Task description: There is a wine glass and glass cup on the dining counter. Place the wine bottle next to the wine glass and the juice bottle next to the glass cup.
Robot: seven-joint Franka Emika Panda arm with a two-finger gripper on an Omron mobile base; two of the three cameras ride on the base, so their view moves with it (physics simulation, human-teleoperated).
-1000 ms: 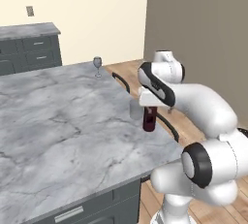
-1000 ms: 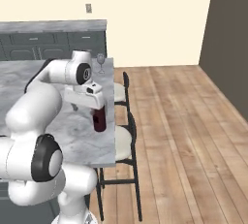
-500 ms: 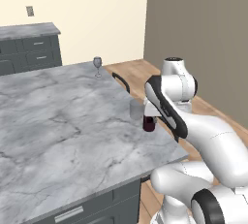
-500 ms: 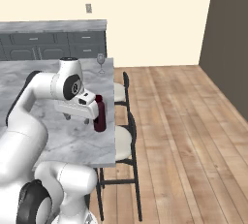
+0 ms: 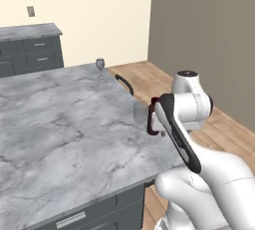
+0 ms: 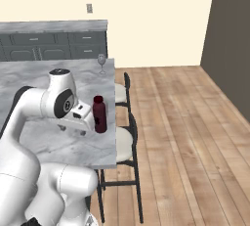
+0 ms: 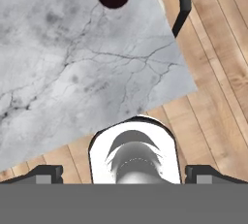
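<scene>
The wine glass [image 5: 100, 66] stands at the far tabletop [image 5: 60, 124] edge, position unchanged. The glass cup [image 5: 140, 112] sits just beside the juice bottle [image 6: 99, 114], which stands upright near the stool-side edge. The claw [image 6: 73, 125] has released it and withdrawn; jaws spread, empty.

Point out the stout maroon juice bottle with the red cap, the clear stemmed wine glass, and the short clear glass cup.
Stout maroon juice bottle with red cap [image 6: 99, 116], right base view, mid-body.
Clear stemmed wine glass [image 5: 100, 64], left base view, bowl.
Short clear straight-sided glass cup [image 5: 140, 112], left base view, side wall.
</scene>
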